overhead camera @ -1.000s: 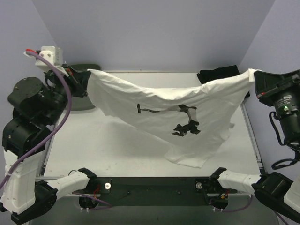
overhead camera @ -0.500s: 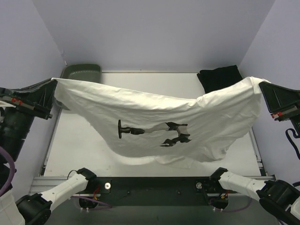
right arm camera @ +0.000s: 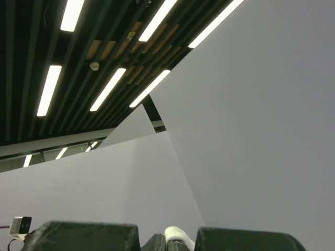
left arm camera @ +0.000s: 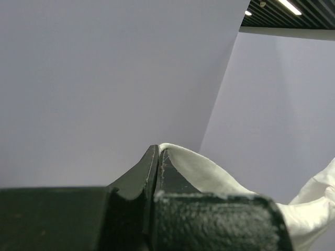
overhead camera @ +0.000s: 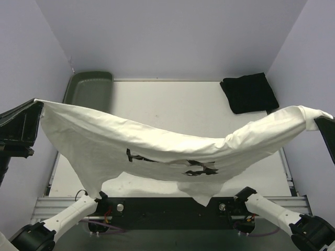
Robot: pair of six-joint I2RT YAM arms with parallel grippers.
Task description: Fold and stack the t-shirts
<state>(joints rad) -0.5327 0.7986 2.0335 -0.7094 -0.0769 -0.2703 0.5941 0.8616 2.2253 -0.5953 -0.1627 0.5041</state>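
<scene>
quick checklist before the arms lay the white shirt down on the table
1. Left tool shut on an edge of the white t-shirt: ok.
2. Right tool shut on the opposite edge: ok.
3. Shirt stretched flat between the two: not ok, it sags in the middle and a fold hangs low near the arm bases.
4. Lowest fold off the table: cannot tell.
5. Black t-shirt out from under the white one: ok, it lies folded at the far right corner.
6. Tray out of the way: ok, far left corner, though the raised cloth crosses its near end in the top view.
</scene>
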